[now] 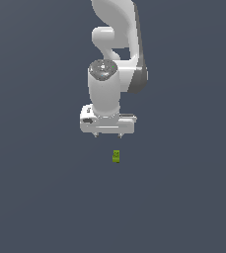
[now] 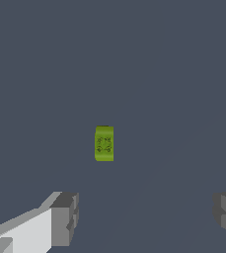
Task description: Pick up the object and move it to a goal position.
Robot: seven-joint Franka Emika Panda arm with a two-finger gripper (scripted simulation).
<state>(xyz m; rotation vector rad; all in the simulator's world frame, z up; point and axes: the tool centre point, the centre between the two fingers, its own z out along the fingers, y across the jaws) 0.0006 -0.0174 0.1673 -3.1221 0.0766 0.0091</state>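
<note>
Hovering in the approach step, the gripper (image 1: 107, 135), jaws apart and empty, needs to descend toward five o'clock onto the yellow-green block (image 1: 116, 156).

No readable text; dark marks on object (image 2: 104, 144) illegible

Matt yellow-green object (image 2: 104, 143) with faint darker marks; smooth white end effector (image 1: 107, 135), grey matt pads (image 2: 65, 217).

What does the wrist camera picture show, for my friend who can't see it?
A tiny yellow-green block with dark marks sits alone on a plain dark grey floor. Two grey fingers of the open gripper frame it, not touching.
</note>
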